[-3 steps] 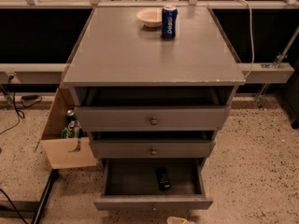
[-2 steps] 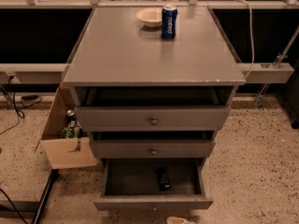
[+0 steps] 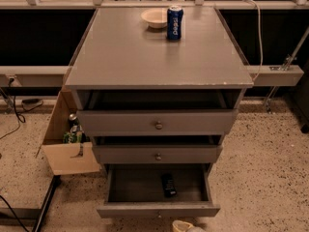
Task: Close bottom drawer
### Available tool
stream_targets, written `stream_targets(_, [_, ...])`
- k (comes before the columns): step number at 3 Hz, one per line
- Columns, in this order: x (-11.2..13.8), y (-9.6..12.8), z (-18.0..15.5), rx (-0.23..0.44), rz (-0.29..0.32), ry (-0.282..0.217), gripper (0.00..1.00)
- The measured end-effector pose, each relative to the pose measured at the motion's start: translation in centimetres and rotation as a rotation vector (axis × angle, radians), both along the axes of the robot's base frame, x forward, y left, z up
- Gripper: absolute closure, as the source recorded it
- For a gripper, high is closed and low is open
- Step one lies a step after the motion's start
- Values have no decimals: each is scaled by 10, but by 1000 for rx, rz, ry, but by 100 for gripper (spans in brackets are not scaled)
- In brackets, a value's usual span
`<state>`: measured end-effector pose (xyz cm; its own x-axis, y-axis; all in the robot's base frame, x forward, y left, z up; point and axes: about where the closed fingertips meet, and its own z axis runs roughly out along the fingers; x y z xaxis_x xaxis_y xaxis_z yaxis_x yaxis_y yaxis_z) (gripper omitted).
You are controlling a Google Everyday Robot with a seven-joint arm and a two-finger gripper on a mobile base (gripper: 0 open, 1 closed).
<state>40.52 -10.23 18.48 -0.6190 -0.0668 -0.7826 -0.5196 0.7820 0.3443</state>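
The bottom drawer (image 3: pixel 158 210) stands pulled out; the claw (image 3: pixel 184 225), its opening impossible to tell, sits just before its front, likely placed to push.

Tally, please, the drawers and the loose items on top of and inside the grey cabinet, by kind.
Drawers: 3 (top drawer, middle drawer, bottom drawer, open widest)
Bowl: 1
Blue soda can: 1
Small black object in the bottom drawer: 1
Total: 6
The claw shows at the bottom edge, in front of the bottom drawer.
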Motion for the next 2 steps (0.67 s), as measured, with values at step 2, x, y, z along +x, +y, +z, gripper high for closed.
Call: stream_targets(2, [26,13,-14,42,7,-37,100])
